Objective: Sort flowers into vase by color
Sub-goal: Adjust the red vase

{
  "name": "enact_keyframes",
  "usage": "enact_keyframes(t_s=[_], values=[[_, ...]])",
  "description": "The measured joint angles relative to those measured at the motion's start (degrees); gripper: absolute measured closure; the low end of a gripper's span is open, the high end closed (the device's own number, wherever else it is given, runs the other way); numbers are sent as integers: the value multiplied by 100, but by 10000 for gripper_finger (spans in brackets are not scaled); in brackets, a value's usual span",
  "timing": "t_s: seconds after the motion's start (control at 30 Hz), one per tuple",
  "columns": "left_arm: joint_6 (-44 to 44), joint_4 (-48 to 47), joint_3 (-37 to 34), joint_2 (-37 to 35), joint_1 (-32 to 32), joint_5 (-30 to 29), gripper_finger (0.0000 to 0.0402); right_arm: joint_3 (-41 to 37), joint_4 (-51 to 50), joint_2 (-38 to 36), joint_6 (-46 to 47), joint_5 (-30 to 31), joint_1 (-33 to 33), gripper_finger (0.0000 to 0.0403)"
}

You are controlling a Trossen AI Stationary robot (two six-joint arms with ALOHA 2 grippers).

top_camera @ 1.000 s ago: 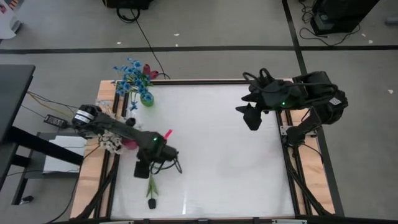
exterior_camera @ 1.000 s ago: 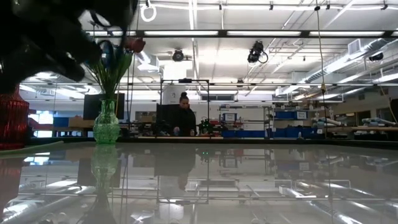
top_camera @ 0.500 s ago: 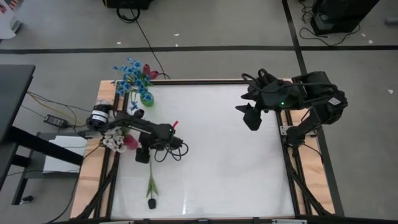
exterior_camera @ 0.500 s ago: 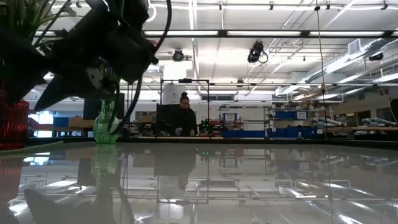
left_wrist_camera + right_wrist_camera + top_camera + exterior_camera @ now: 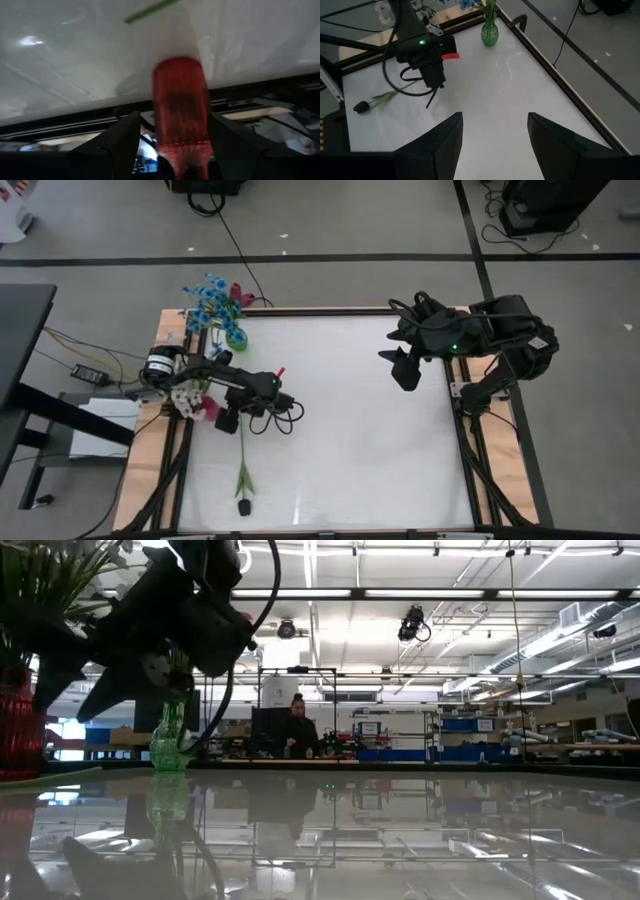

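Note:
My left gripper (image 5: pixel 228 421) hangs open beside the red vase (image 5: pixel 207 409) at the table's left edge. In the left wrist view the red vase (image 5: pixel 180 107) shows between my two fingers, farther off, and I see no touch. That vase holds white flowers (image 5: pixel 184 402). A green vase (image 5: pixel 236 339) at the far left corner holds blue flowers (image 5: pixel 208 298). One dark-headed flower (image 5: pixel 243 480) lies flat on the table toward the near edge, also seen as a flower (image 5: pixel 375 100) in the right wrist view. My right gripper (image 5: pixel 405 370) waits open above the table's right side.
The white tabletop (image 5: pixel 350 430) has a dark raised frame and wooden side rails (image 5: pixel 150 440). Cables loop off my left arm (image 5: pixel 270 415). In the low view the green vase (image 5: pixel 170 740) and red vase (image 5: pixel 20 730) stand left; a person (image 5: pixel 297 730) is far behind the table.
My left gripper has moved from above the lying flower's stem toward the far edge and has turned toward the red vase at the left edge. The dark-headed flower has stayed flat on the table. My right arm has kept still.

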Motion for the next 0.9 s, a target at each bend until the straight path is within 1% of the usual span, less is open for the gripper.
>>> enact_keyframes(t_s=[0.13,0.33,0.47,0.67,0.9], values=[[17,-6,-192,0,-9,532,168,-1,-47,0,0,-11,82,172],[14,-15,-689,0,-45,376,168,-1,-57,0,-10,33,144,172],[-49,-7,-788,0,-46,293,168,-2,-61,0,-70,93,144,172],[-208,-5,-803,0,-44,298,168,-2,-17,0,-247,136,107,172],[-341,41,-1160,-9,-42,542,168,-1,-4,0,-254,135,109,172]])
